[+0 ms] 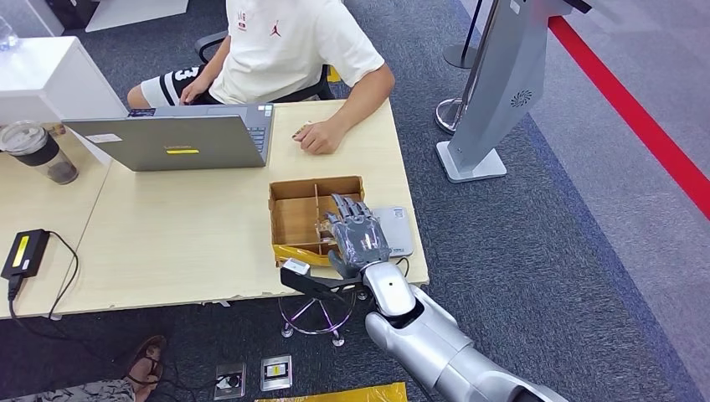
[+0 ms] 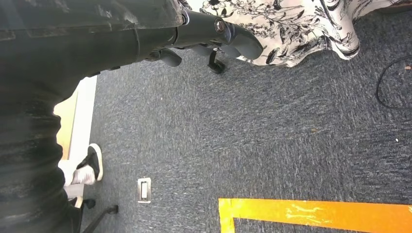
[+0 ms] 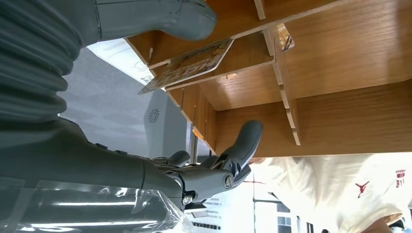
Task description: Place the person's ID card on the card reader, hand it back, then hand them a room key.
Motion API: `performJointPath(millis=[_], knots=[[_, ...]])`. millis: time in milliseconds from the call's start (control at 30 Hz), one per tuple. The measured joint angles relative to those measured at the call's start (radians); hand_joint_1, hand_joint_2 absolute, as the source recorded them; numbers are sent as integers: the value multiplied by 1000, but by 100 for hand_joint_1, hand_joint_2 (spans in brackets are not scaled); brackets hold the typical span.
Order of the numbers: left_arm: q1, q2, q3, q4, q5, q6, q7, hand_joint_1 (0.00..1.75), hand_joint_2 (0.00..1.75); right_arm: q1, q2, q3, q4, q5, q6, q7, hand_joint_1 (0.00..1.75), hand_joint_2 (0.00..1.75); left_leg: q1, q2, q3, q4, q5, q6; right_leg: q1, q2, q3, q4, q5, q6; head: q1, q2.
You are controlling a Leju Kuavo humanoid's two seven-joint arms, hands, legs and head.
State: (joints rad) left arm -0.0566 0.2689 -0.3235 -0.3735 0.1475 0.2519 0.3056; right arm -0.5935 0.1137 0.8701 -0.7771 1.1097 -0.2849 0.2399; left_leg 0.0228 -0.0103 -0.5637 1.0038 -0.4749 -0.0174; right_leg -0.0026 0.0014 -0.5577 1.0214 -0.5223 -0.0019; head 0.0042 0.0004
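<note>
Key-pickup step, by est.: right robot hand (image 1: 358,237) over divided box (image 1: 295,194), fingers spread, empty; next, pinch card (image 3: 187,64).

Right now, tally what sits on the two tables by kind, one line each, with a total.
Laptop: 1
Lidded cup: 1
Black power adapter: 1
Wooden divided box: 1
Grey card reader: 1
Total: 5
The right hand reaches over the box; a card leans in the box in the right wrist view.
</note>
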Motion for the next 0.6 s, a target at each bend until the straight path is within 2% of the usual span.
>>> performJointPath(millis=[167, 400, 600], knots=[[0, 0, 0, 0, -3, 0, 0, 0, 175, 0, -3, -1, 0, -2, 1, 1, 73, 175, 0, 0, 0, 0, 0, 0, 0, 0, 0, 0, 0, 0, 0, 0], [0, 0, 0, 0, -2, 3, 0, 0, 175, 1, -4, -2, 0, -2, 4, 4, 72, 175, 0, 0, 0, 0, 0, 0, 0, 0, 0, 0, 0, 0, 0, 0], [0, 0, 0, 0, 2, 4, 0, 0, 175, 5, -5, -2, 0, -1, 5, 13, 87, 175, 0, 0, 0, 0, 0, 0, 0, 0, 0, 0, 0, 0, 0, 0]])
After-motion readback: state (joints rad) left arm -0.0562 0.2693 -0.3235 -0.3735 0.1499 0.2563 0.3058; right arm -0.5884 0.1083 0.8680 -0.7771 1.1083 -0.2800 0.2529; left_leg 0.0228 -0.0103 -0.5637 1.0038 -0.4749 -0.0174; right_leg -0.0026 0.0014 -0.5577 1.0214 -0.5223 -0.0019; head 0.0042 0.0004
